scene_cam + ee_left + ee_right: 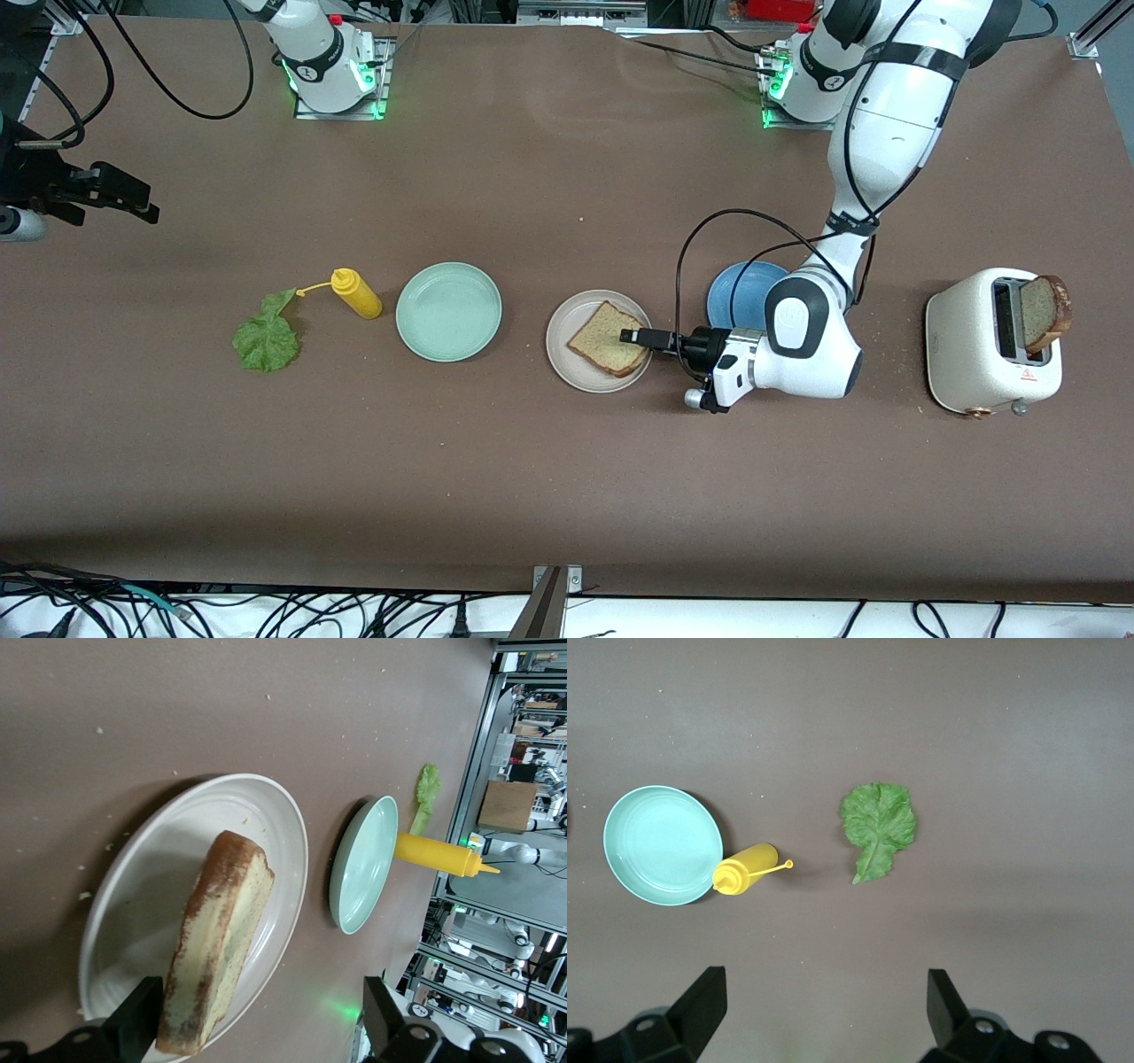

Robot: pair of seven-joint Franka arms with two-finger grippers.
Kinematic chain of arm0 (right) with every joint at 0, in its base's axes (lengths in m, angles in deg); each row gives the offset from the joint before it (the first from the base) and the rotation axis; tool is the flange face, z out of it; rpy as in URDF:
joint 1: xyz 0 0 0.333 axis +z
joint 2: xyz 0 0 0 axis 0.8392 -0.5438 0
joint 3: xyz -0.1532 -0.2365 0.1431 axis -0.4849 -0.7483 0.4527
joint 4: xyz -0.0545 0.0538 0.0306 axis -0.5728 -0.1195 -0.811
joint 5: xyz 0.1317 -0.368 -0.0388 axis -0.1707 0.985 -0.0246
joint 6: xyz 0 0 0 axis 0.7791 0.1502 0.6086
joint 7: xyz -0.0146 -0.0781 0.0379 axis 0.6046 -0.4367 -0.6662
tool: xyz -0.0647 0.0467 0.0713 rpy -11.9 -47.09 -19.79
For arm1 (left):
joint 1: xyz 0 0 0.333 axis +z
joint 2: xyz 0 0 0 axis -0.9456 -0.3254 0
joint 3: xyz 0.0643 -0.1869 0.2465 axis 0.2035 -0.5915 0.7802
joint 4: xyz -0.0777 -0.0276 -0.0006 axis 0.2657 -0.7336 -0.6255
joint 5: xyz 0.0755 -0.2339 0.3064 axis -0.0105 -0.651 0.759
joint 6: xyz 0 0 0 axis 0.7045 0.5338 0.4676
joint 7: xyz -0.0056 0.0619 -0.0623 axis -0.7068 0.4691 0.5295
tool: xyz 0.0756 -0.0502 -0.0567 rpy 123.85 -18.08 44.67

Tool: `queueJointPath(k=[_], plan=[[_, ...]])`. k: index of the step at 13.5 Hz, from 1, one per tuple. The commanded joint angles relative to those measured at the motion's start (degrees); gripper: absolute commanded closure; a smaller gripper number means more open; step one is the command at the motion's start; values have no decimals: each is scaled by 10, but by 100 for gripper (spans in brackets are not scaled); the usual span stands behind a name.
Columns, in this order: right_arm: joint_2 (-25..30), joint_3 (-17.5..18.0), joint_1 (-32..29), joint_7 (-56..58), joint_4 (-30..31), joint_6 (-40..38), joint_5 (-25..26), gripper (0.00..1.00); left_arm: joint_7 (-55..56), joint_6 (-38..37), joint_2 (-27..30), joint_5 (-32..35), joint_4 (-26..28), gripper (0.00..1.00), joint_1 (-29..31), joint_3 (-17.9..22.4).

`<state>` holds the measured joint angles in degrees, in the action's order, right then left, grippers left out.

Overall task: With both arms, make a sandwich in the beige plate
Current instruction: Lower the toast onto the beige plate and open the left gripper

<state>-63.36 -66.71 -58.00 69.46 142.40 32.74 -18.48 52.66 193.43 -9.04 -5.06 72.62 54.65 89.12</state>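
Brown matte tabletop point(567, 461), lightly crumbed, cables along its edges.

- Beige plate point(567, 365): round, shallow, low rim; holds one brown bread slice point(609, 340), darker crust, porous crumb. Sandwich so far: base slice only.
- Left gripper point(640, 337): low over the plate's edge toward the left arm's end, fingers apart either side of the slice, not clamping it.
- Right gripper point(124, 199): waits aloft at the right arm's end, fingers spread, empty.
- Lettuce leaf point(266, 337): crinkled, green, flat on the table beside a yellow squeeze bottle point(356, 294).
- Mint-green plate point(448, 311) and blue plate point(746, 292): bare.
- White toaster point(990, 341): second slice point(1044, 312) upright in its slot.

Step judged: base slice placed. Next calls for fetching the lettuce.
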Motion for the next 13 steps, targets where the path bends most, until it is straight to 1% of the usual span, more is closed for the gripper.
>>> queueJointPath(k=[1,5,9,10,12,13], plan=[[-2,-4,4,-5,-10,-10,-3,0,-11,4,14,23,9,1,12,0],[-2,-4,4,-5,-10,-10,-3,0,-6,1,21,51,9,1,30,-1],[-2,-4,4,-5,-10,-10,-3,0,-3,1,32,52,6,1,48,2],[-2,-4,4,-5,-10,-10,-3,0,-2,1,39,57,6,1,54,6],[-2,-4,4,-5,-10,-10,-3,0,3,1,57,93,5,1,62,20],[-2,-5,4,-5,-10,-10,-3,0,10,1,65,100,4,1,70,28]])
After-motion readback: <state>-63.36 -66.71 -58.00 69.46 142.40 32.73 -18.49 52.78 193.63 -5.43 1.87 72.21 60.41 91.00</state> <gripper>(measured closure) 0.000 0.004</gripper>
